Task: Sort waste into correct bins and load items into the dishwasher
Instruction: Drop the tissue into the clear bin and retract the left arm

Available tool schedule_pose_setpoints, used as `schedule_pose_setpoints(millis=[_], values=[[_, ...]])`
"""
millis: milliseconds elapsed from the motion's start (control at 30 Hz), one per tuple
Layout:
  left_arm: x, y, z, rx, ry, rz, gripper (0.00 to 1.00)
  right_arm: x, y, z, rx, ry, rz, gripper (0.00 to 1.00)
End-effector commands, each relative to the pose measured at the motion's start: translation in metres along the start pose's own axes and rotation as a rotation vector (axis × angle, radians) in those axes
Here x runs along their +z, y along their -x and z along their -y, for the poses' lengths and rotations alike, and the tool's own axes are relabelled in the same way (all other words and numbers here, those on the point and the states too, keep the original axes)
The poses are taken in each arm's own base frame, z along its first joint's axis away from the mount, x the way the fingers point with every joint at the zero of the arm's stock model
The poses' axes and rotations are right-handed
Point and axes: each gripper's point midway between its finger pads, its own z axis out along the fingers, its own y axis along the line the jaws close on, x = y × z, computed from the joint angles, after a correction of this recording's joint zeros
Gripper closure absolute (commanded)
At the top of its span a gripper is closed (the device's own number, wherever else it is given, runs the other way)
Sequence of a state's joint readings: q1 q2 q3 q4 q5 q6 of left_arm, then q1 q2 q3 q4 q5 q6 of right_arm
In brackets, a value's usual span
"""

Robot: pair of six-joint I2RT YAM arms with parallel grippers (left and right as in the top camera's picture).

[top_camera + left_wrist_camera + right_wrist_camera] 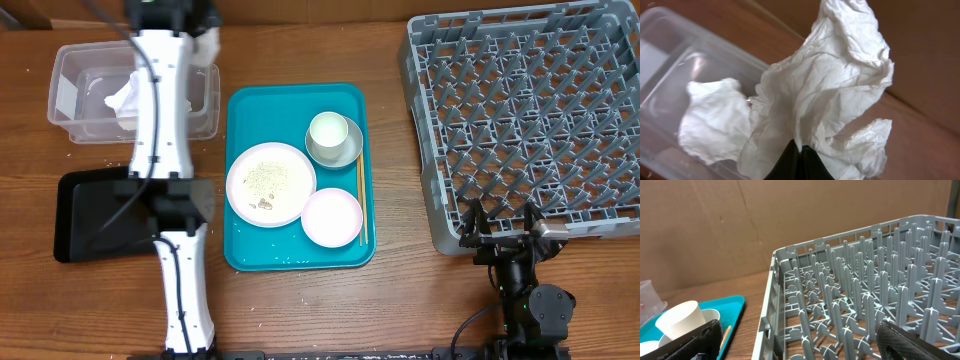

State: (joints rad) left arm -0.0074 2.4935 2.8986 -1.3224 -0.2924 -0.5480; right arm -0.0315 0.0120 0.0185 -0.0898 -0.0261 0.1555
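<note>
**Tissue disposal.** Left gripper (799, 154) clamped on crumpled tissue (825, 85), held over clear bin (665, 60); second tissue (715, 120) seen inside. Release best made with tissue centred over opening and fingers opened fully, so paper is not snagged on rim. Right gripper (500, 228) spread wide, empty, at rack (520, 110) edge. Plate (270, 183) and bowl (331, 216) unloaded, on tray (236, 200).

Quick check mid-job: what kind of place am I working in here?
Probably a mock dish-clearing station, not a real kitchen: a grey dishwasher rack and a teal tray of used dishes on a wooden table, a clear bin with tissue, and a cardboard backdrop.
</note>
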Motion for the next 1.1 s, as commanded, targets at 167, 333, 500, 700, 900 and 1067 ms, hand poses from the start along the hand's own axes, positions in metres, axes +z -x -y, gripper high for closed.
schedule_pose_setpoints(millis=[167,333,500,700,900,1067], values=[[0.024,0.011,-0.059,-0.279,0.066,-0.051,0.43,0.0,-0.001,0.002,-0.007,-0.005,0.006,0.0],[0.024,0.008,-0.07,-0.287,0.086,-0.078,0.53,0.0,-0.001,0.002,-0.007,-0.005,0.006,0.0],[0.01,0.006,-0.076,-0.285,0.097,-0.091,0.44,0.0,-0.001,0.002,-0.007,-0.005,0.006,0.0],[-0.041,0.022,-0.08,-0.301,0.055,-0.049,0.39,0.0,-0.001,0.002,-0.007,-0.005,0.006,0.0],[-0.138,0.026,-0.085,-0.306,-0.056,-0.032,0.06,0.0,-0.001,0.002,-0.007,-0.005,0.006,0.0],[-0.195,0.033,-0.126,-0.318,0.063,0.094,0.0,0.0,-0.001,0.002,-0.007,-0.005,0.006,0.0]])
